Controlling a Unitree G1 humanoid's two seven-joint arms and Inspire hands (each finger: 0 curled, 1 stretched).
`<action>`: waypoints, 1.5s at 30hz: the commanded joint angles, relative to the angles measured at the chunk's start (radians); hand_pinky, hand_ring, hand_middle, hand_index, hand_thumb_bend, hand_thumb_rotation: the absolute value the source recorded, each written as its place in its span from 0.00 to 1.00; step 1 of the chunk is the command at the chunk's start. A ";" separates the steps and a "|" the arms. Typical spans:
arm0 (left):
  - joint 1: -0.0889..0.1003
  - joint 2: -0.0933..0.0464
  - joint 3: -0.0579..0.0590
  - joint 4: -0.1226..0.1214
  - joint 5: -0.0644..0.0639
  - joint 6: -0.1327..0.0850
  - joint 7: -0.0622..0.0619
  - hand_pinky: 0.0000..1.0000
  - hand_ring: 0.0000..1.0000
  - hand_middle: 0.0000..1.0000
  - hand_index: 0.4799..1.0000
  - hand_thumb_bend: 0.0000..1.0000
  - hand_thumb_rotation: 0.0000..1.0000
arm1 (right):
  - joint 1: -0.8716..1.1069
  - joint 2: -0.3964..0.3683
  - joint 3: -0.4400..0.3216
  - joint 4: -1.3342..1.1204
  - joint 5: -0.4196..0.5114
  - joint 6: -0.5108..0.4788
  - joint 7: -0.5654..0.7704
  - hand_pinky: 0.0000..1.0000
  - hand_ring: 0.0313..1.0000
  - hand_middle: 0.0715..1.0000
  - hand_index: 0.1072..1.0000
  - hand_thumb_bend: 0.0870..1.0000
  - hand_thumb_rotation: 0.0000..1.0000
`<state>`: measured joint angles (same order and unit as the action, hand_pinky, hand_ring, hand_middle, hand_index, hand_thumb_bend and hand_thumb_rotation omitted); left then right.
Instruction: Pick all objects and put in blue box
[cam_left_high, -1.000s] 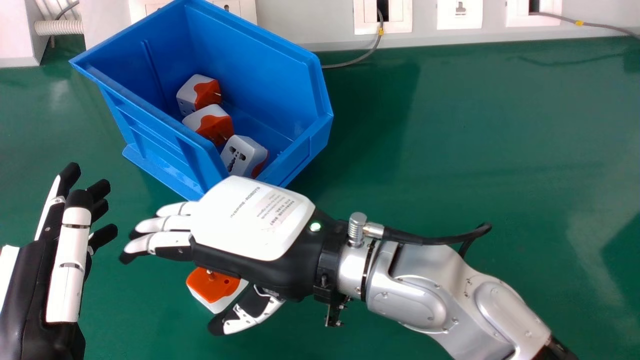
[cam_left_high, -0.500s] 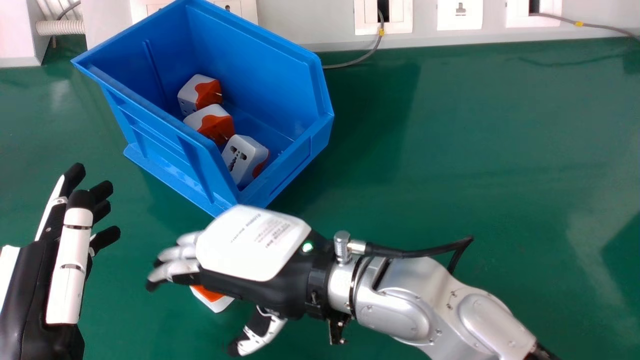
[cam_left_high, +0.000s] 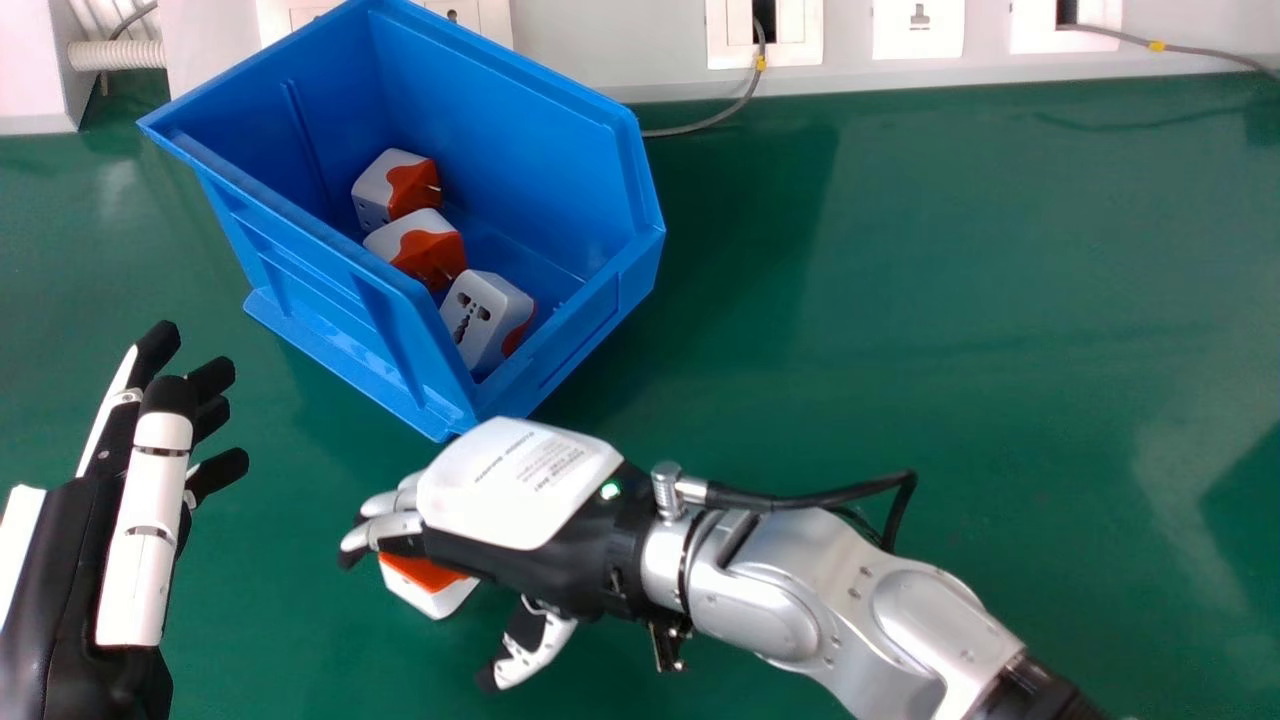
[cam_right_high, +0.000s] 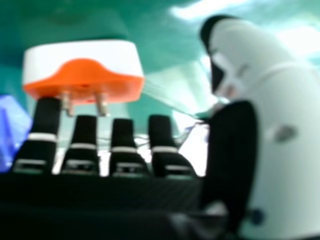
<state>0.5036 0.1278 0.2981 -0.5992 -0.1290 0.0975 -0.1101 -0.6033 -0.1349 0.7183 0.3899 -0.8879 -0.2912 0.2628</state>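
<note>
My right hand (cam_left_high: 520, 490) is palm-down over an orange and white plug adapter (cam_left_high: 425, 583) on the table, partly covering it; its fingers are relaxed and the thumb stands apart. In the right hand view the adapter (cam_right_high: 85, 72) lies beyond the fingertips, pins facing them, with the thumb of the right hand (cam_right_high: 270, 115) well apart from it. Just behind the hand stands the blue box (cam_left_high: 340, 290). Inside are three adapters: one at the back (cam_left_high: 397, 187), a middle one (cam_left_high: 418, 247) and a front one (cam_left_high: 487, 318). My left hand (cam_left_high: 150, 510) is at the left with straight fingers, holding nothing.
The green table (cam_left_high: 950, 330) stretches to the right of the box. Along its back edge runs a wall with sockets (cam_left_high: 918, 28), and a grey cable (cam_left_high: 710, 122) hangs down behind the box.
My right hand has moved toward the view's bottom and slightly right, away from the box's front corner, and its fingers have opened a little. The left hand has shifted slightly right.
</note>
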 joint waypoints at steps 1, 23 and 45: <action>0.001 -0.001 0.000 -0.011 -0.004 -0.015 -0.003 0.84 0.91 0.90 0.91 0.45 1.00 | -0.030 0.020 0.003 0.009 -0.007 0.014 -0.019 0.73 0.85 0.85 0.78 0.32 0.00; 0.001 -0.001 -0.010 -0.011 -0.001 -0.024 -0.006 0.86 0.92 0.91 0.91 0.46 1.00 | -0.074 0.040 0.022 0.119 -0.028 0.006 -0.121 0.74 0.85 0.85 0.78 0.28 0.00; -0.001 0.002 -0.013 -0.024 0.006 -0.012 0.000 0.86 0.92 0.91 0.91 0.44 1.00 | -0.068 0.015 0.100 0.125 -0.065 -0.023 -0.096 0.65 0.77 0.76 0.66 0.39 0.00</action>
<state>0.4987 0.1267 0.2826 -0.5996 -0.1283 0.0968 -0.1100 -0.6720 -0.1124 0.7953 0.5039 -0.9457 -0.2963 0.1431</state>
